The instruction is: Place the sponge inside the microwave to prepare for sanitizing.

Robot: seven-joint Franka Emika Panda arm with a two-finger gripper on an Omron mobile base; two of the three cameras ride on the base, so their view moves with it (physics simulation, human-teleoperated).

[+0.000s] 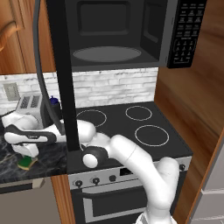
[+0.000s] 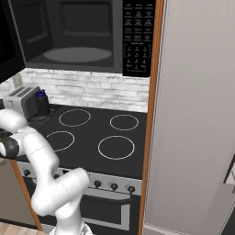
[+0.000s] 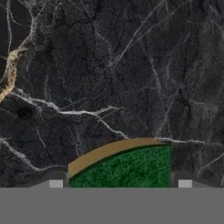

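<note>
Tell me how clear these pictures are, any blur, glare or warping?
Left base view: soft, evenly lit, no glare; the open microwave cavity reads dim, and the sponge lies in shade under the hand. Right base view: equally soft, with no hard shadows on the stove. Hand view: sharp marble veining, but the sponge's edge bows like lens distortion.

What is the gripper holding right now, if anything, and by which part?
It cannot be told. The gripper straddles the sponge on the dark marble counter, one fingertip off each end, but the frames don't show contact.
</note>
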